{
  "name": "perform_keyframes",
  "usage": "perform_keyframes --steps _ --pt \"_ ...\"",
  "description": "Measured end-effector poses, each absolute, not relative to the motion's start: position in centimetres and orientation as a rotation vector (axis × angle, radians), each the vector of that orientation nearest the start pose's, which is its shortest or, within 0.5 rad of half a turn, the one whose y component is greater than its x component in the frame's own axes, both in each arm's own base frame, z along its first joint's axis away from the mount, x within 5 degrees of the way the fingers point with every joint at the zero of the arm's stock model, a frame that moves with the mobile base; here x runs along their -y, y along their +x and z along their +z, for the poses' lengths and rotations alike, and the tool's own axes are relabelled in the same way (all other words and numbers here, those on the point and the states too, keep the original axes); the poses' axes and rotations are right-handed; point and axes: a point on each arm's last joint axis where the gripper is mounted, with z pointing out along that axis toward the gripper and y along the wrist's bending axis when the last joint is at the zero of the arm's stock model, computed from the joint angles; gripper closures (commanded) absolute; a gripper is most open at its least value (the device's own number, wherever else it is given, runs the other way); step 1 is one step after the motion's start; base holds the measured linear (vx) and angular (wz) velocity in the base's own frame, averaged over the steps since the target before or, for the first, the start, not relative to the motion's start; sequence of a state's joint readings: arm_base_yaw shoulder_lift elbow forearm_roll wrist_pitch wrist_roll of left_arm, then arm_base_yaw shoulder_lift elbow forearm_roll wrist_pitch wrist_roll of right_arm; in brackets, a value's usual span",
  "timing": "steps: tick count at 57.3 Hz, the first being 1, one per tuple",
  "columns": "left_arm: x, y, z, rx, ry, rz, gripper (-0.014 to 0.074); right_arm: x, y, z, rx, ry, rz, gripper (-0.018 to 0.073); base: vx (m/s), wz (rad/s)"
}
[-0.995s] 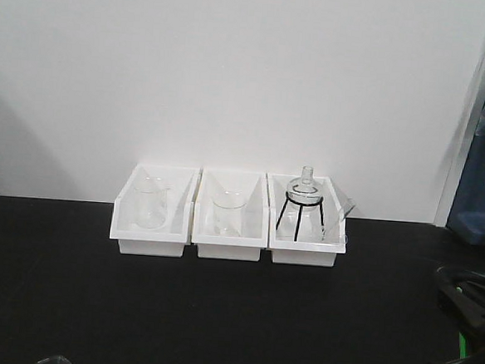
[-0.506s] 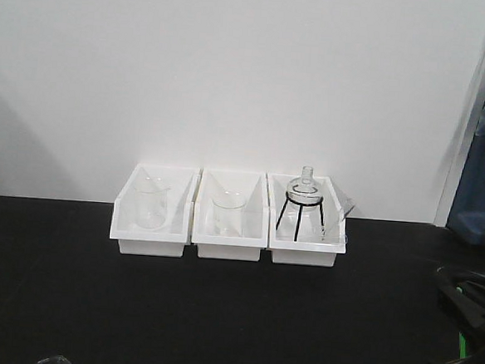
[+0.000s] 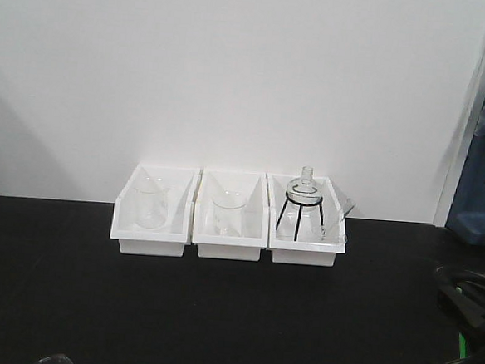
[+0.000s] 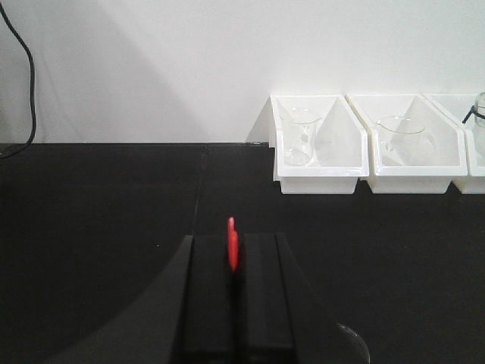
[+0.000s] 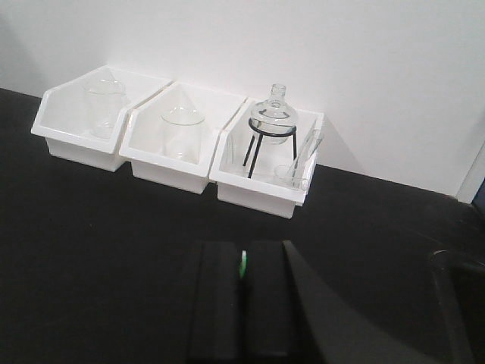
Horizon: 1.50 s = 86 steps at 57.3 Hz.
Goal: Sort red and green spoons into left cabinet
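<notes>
My left gripper (image 4: 233,237) is shut on the red spoon (image 4: 233,246); only a short red tip sticks out between the black fingers, above the black table. My right gripper (image 5: 242,244) is shut on the green spoon (image 5: 242,267), with a small green sliver showing between its fingers. In the front view the right gripper (image 3: 465,331) sits at the lower right edge with a green streak (image 3: 462,344) in it. The left gripper does not show in the front view. The left cabinet is out of view.
Three white bins (image 3: 151,244) stand in a row against the white wall on the black table (image 3: 217,313). Two hold glass beakers (image 3: 148,207); the right one holds a flask on a black tripod (image 3: 301,204). A glass rim (image 4: 353,346) lies by the left gripper. Blue equipment (image 3: 484,182) stands at far right.
The right gripper is still at the lower right edge of the front view. Nothing has moved.
</notes>
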<state>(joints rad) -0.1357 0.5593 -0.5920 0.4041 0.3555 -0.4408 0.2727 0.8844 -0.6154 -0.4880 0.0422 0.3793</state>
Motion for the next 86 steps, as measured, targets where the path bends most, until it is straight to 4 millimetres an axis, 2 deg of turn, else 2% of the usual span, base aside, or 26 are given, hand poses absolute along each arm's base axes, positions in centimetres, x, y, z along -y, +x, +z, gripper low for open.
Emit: perform_keyframes --steps 51,86 --pt "0.33 11.62 33.85 -1.779 -0.033 -0.02 0.0531 -4.94 18.37 32.23 -1.762 -0.325 0.1 0.0565 -0.18 0.02" --pt "0.33 11.62 33.85 -1.779 -0.033 -0.021 0.0531 -4.94 18.36 32.24 -1.762 -0.325 0.1 0.0565 -0.27 0.27"
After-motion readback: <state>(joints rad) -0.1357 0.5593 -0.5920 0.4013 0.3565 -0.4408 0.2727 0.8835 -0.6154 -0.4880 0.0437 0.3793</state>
